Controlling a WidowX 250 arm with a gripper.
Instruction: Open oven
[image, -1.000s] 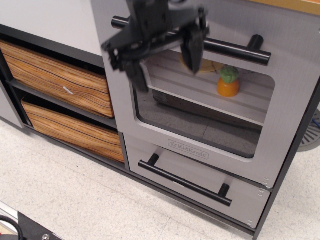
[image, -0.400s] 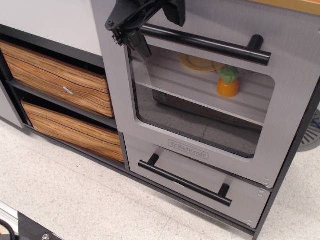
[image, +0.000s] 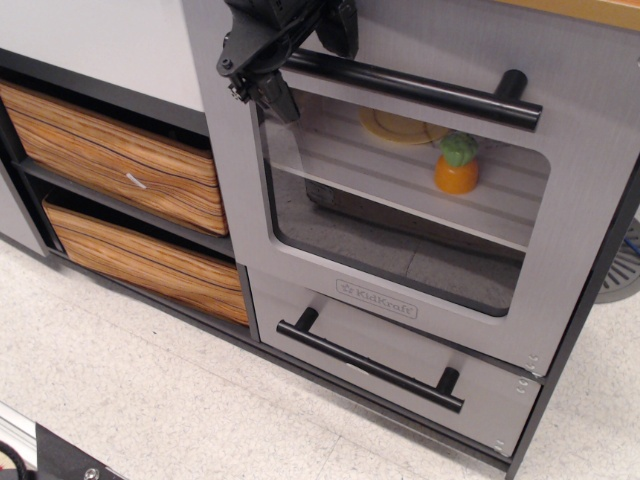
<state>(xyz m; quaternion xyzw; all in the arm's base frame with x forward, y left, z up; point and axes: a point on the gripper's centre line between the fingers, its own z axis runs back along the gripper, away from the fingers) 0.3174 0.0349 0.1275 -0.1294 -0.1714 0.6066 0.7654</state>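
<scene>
The toy oven (image: 590, 170) has a brushed-grey door with a rounded clear window (image: 400, 215) and a "KidKraft" label (image: 378, 298). The door looks shut. Its long black bar handle (image: 430, 90) runs across the top of the door. My black gripper (image: 305, 62) is at the handle's left end, open, with one finger (image: 272, 95) below the bar and the other above it. The bar passes between them. I cannot tell whether the fingers touch the bar.
Behind the window a yellow plate (image: 400, 127) and an orange toy with a green top (image: 457, 163) sit on the ribbed shelf. A windowless grey drawer (image: 400, 345) with a black bar is below the oven. Two wood-grain drawers (image: 120, 160) are at the left. Speckled floor (image: 150, 400) lies in front.
My gripper moved up and in toward the door, from in front of the window to straddling the handle's left end. The door has not moved.
</scene>
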